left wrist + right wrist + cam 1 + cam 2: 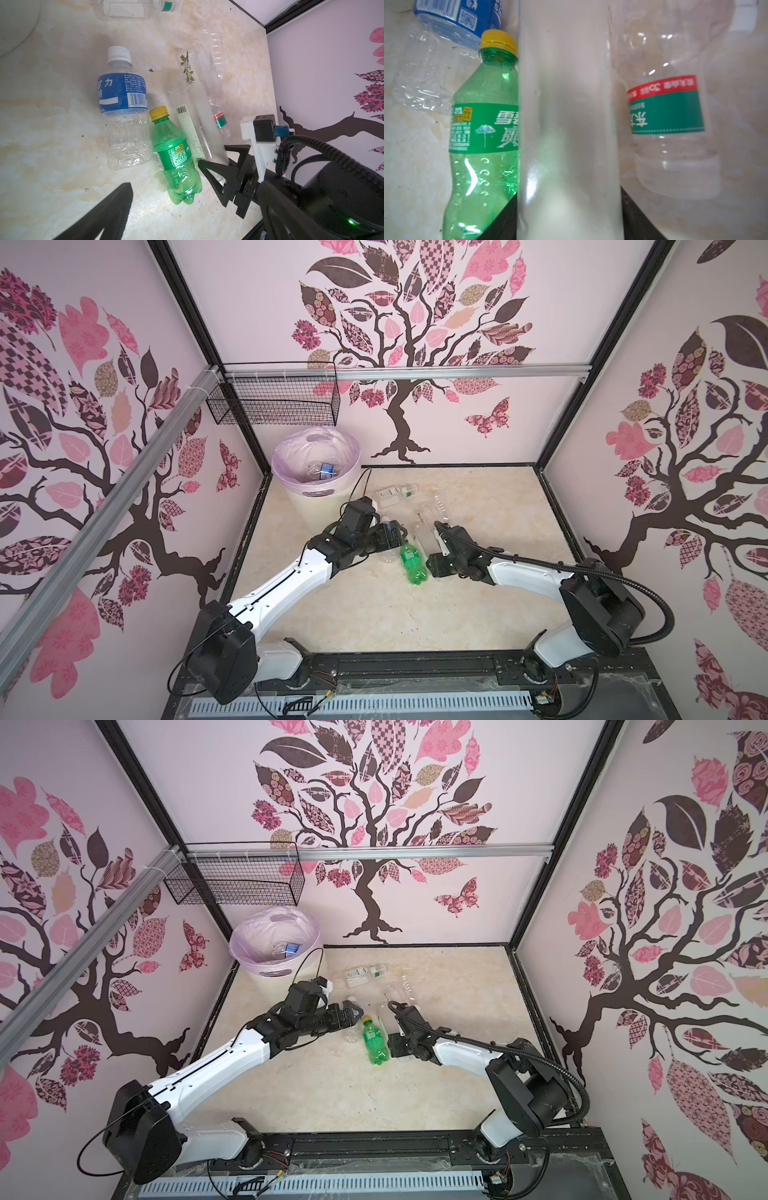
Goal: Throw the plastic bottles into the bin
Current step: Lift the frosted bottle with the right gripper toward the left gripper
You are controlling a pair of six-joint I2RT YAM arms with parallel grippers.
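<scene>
At mid-table, beside the yellow-capped green plastic bottle [174,158], my right gripper [212,155] is straddling the tall frosted bottle [569,124]; gripped or not, I cannot tell. My left gripper [394,531] is hovering open. Behind, the round cream bag-lined bin [303,506] is holding one clear blue-labelled bottle [322,470].

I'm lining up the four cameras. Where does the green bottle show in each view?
Top view: green bottle lies near the middle of the table.
Top view: same spot, a little further left in the picture.
Left wrist: between the blue-label bottle and the frosted bottle.
Right wrist: close up, against the frosted bottle.
Shared landmark: the frosted bottle alongside it.
</scene>
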